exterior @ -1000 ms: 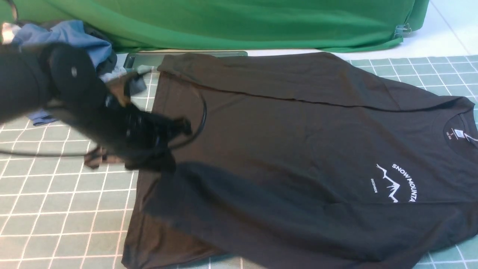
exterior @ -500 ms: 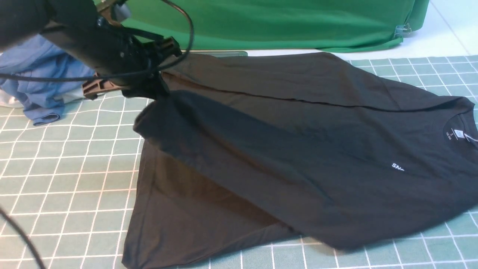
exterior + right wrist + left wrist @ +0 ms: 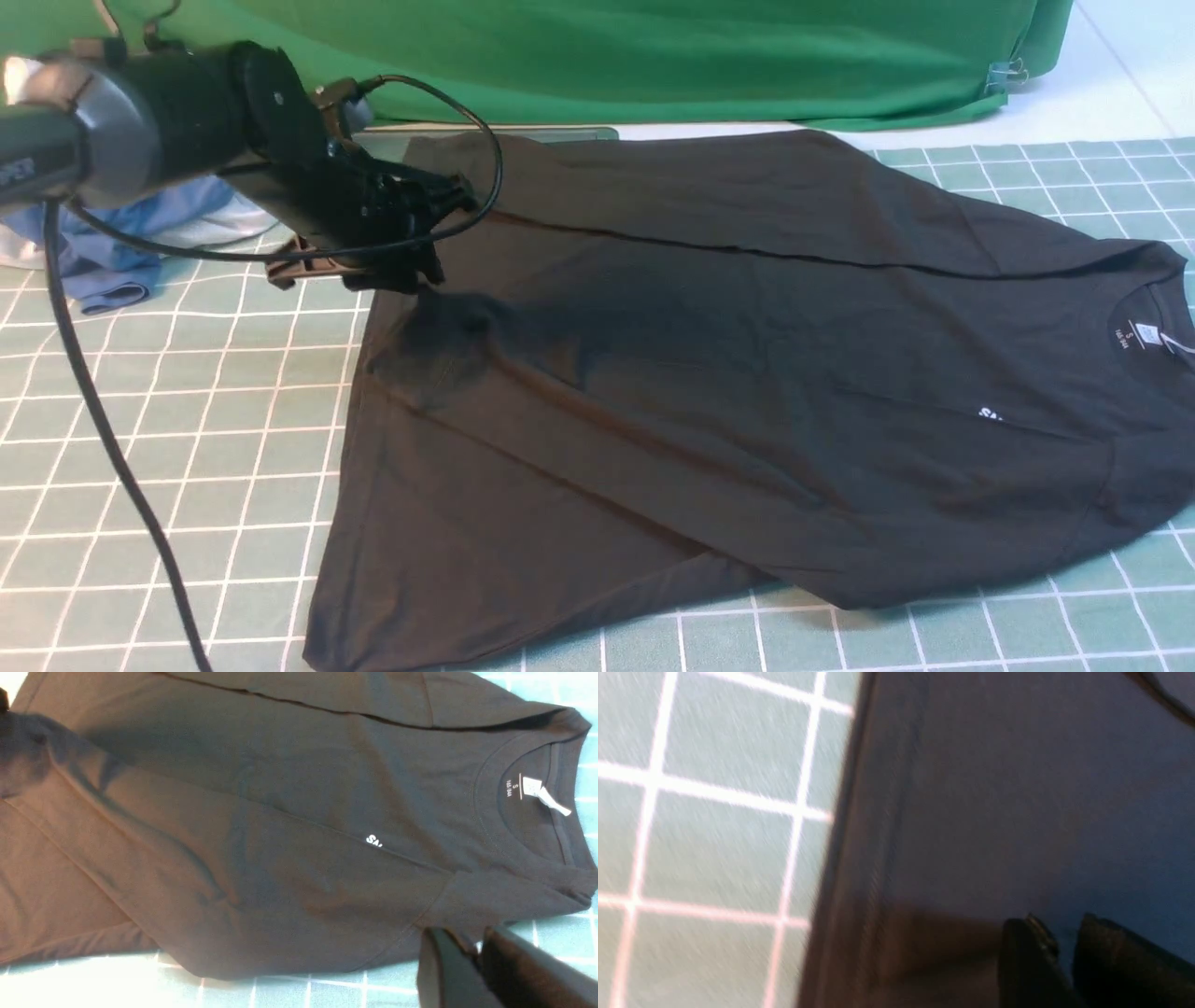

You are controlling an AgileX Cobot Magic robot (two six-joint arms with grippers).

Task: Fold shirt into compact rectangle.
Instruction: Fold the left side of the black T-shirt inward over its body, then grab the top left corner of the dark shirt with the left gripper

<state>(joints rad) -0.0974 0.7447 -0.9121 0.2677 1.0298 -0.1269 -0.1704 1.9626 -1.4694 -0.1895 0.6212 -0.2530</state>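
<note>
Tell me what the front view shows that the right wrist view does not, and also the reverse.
Only the front view shows the big bright green cloth at the back, the crumpled blue garment on the left, and the robot's left arm with its black cable. Only the right wrist view shows the right gripper. Both show the large black cotton shirt lying on the pale green gridded mat, its white neck label, and the first letters of its white print.

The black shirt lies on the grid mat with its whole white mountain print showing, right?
No. The shirt lies on the grid mat, but a fold hides most of the print; the front view shows only its first letters.
</note>
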